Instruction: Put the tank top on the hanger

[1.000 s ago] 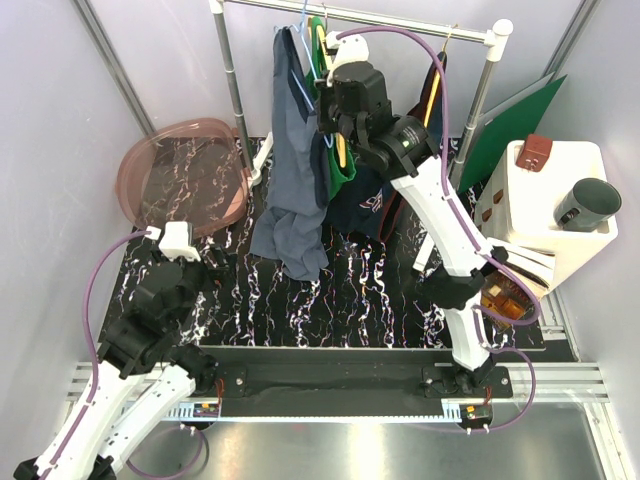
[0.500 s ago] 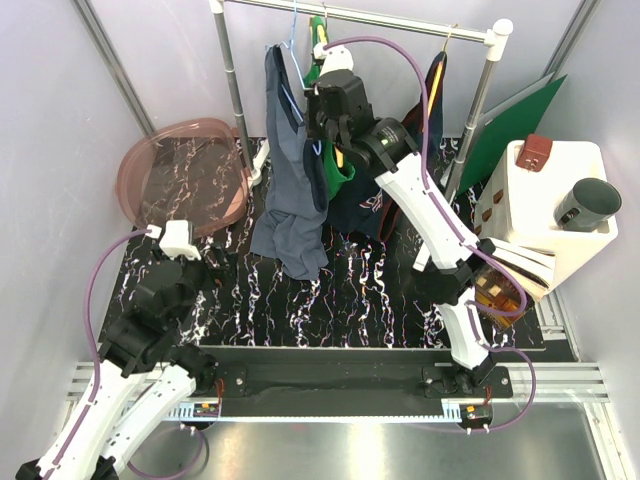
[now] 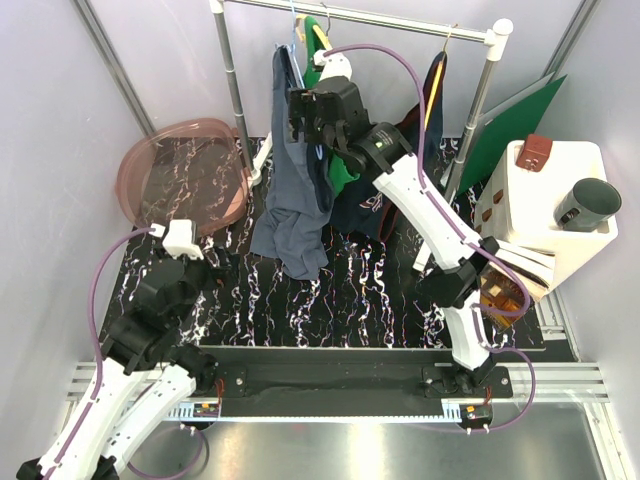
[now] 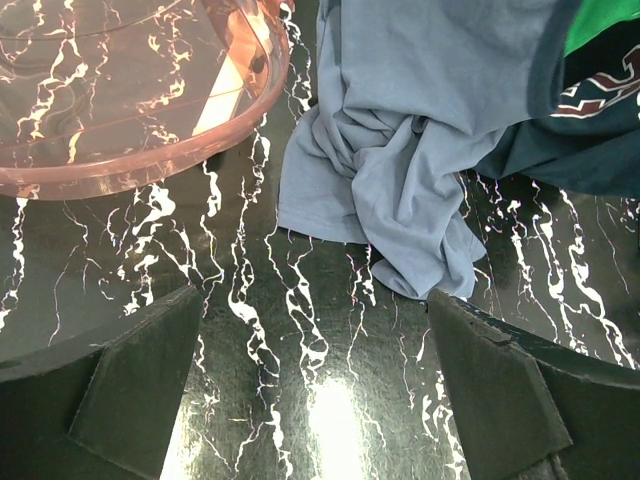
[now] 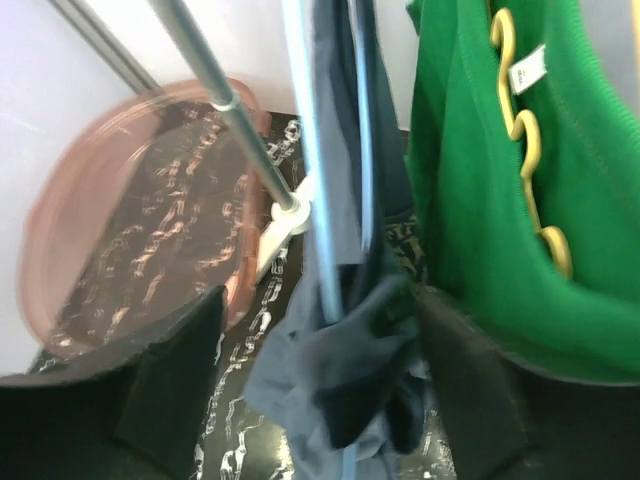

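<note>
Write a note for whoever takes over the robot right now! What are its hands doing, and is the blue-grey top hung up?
Left gripper: open, empty, low over the table.
Right gripper: open, up by the rail, fingers either side of the hanger, gripping nothing.
Tank top: hangs on the hanger beside the green top; its hem lies bunched on the table.
Done: the top looks hung, with the hanger hooked on the rail.
Left: check that both straps sit on the hanger (cannot tell here), then draw the right arm clear.
</note>
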